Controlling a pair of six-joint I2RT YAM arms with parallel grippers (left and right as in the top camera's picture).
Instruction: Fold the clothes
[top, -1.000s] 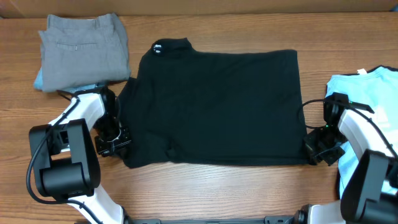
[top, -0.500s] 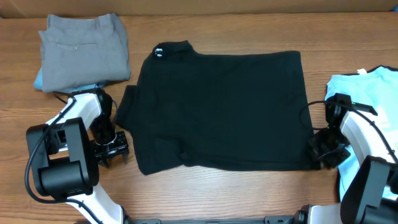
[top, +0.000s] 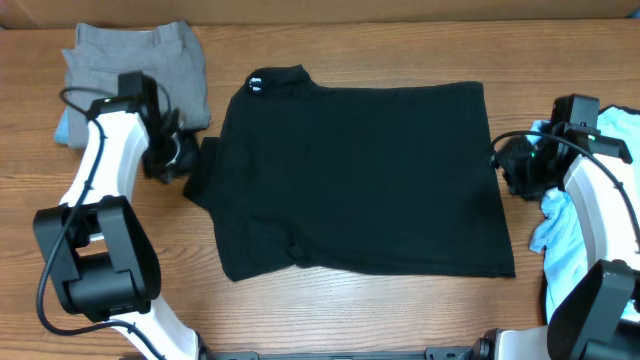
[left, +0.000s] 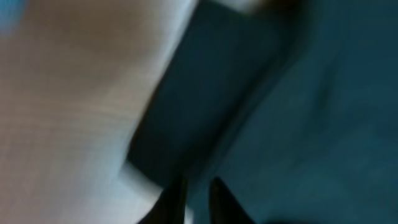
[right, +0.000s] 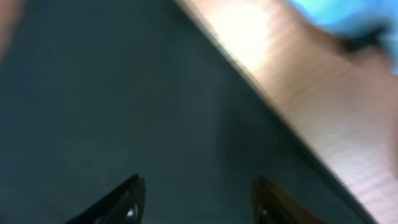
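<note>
The black T-shirt (top: 360, 180) lies spread flat across the table's middle, its white neck label (top: 256, 82) at the far left. My left gripper (top: 178, 158) sits at the edge of the left sleeve (left: 186, 118). Its jaws are nearly together with a slim gap, and blur hides whether cloth is pinched. My right gripper (top: 510, 165) hovers open over the shirt's right edge, black cloth (right: 124, 93) filling the space between its fingers (right: 130, 196). A light blue T-shirt (top: 615, 130) lies at the right under that arm.
Folded grey trousers (top: 140, 60) sit at the far left, just behind the left arm, with a bit of light blue cloth (top: 65, 125) under them. Bare wood table (top: 350, 310) runs along the front edge.
Both grippers let go of the shirt's near corners and moved away from me: the left to the sleeve, the right to the right edge. The right jaws opened partway.
</note>
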